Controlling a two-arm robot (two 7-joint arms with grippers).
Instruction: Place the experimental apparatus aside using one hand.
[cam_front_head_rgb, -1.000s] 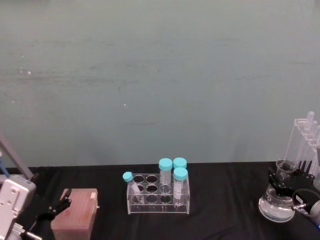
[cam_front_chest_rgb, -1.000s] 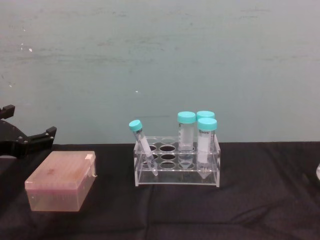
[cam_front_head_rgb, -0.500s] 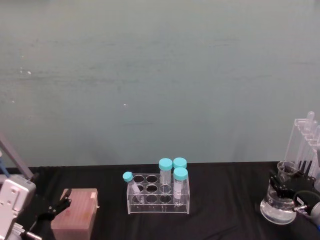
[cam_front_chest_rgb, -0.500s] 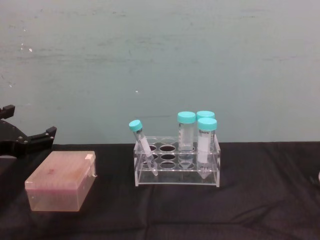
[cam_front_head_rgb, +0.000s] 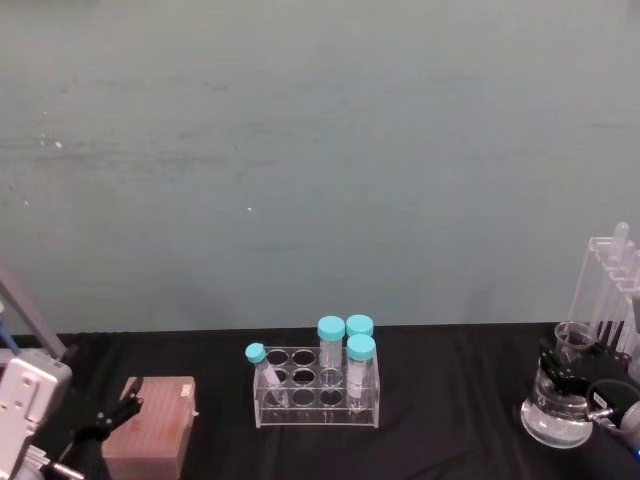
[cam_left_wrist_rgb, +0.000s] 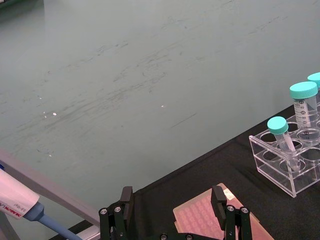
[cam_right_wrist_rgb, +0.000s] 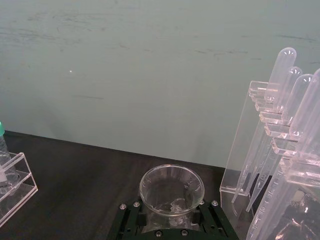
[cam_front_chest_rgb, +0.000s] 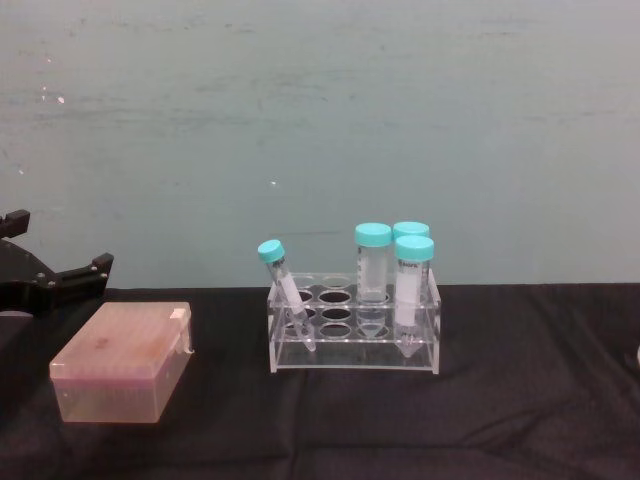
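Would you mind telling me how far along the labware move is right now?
Done: the tall clear acrylic stand already sits at the table's far right. In hand: the right gripper grips the conical glass flask beside it. Left: release it there. The left gripper idles open by the pink box.

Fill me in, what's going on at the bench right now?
The right end effector is at the table's far right, closed around the neck of the flask, which sits on the black cloth beside the clear stand of tubes. The left end effector is open and idle above the pink box. The tube rack stands untouched mid-table.
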